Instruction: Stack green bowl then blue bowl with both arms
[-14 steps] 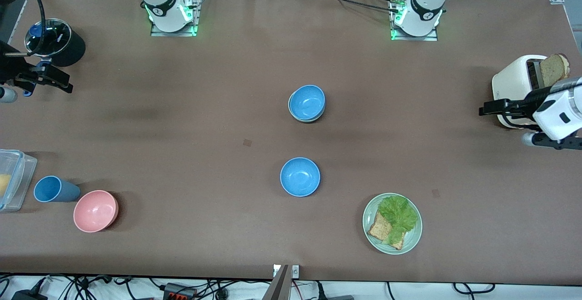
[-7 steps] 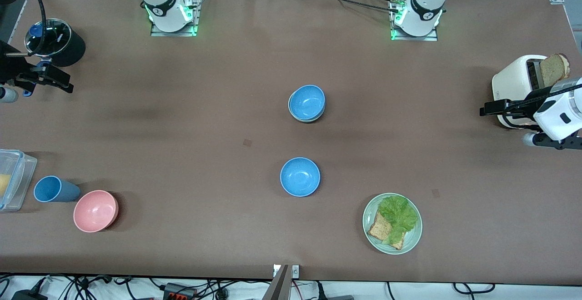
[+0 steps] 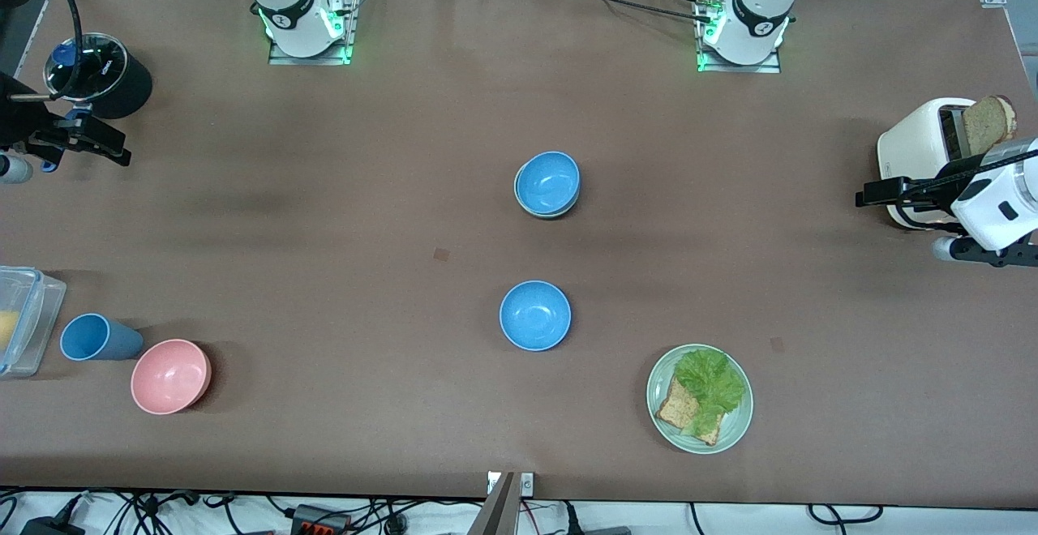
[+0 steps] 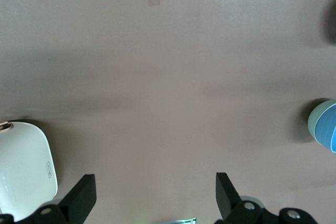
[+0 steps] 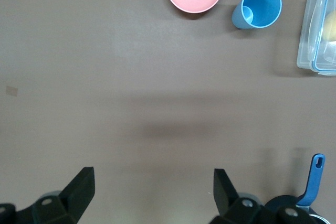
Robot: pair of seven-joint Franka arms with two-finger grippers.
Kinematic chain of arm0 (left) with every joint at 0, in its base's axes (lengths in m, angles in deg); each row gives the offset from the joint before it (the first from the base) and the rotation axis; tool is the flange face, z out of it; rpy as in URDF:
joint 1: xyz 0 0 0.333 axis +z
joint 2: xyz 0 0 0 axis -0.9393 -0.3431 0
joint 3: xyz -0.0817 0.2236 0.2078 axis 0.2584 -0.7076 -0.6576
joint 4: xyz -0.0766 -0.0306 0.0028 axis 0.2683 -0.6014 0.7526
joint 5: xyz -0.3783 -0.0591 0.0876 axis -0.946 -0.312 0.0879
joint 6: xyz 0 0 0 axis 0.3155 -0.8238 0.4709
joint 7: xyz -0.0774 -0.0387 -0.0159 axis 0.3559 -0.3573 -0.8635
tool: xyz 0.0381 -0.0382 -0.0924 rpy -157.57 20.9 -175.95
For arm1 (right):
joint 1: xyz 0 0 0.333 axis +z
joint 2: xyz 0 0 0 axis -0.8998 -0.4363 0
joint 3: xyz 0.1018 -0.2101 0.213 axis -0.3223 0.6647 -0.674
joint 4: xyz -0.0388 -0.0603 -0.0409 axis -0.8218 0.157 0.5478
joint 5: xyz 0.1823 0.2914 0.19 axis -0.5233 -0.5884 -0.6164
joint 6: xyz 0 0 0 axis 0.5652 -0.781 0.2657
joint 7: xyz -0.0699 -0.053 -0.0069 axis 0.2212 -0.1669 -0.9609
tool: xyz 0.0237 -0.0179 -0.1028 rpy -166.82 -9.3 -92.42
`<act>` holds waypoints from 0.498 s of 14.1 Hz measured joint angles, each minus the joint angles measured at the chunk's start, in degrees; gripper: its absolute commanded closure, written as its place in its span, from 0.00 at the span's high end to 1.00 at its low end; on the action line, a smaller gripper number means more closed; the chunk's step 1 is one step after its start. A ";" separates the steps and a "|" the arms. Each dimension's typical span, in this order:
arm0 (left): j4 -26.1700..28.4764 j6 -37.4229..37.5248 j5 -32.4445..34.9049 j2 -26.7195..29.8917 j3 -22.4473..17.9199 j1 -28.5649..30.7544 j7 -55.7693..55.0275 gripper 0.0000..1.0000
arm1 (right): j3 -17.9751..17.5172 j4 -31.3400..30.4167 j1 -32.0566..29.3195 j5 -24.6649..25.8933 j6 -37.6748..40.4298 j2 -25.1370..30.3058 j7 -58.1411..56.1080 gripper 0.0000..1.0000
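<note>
At mid-table you have a blue bowl [image 3: 549, 181] nested in the green bowl [image 3: 535, 209], whose rim just shows beneath it; a 2nd blue bowl [image 3: 535, 315] sits alone, nearer the front camera. Your left gripper [image 4: 152, 198] hangs wide open and empty beside the white toaster [image 3: 920, 150]. Your right gripper [image 5: 152, 195] hangs equally open and empty by the black pot [image 3: 101, 73].

A brown table [image 3: 324, 219] fills the view; cables [image 3: 162, 511] trail along a pale floor strip below its near edge.
</note>
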 measured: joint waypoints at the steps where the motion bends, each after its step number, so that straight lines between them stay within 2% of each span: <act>1: 0.02 0.00 0.00 -0.09 0.00 0.00 0.00 1.00 | 0.00 0.00 0.00 0.00 0.00 0.00 0.00 1.00; 7: 0.02 0.00 -0.07 -0.03 -0.69 -0.59 -0.06 1.00 | 0.00 0.00 0.00 0.00 -0.01 0.00 0.00 1.00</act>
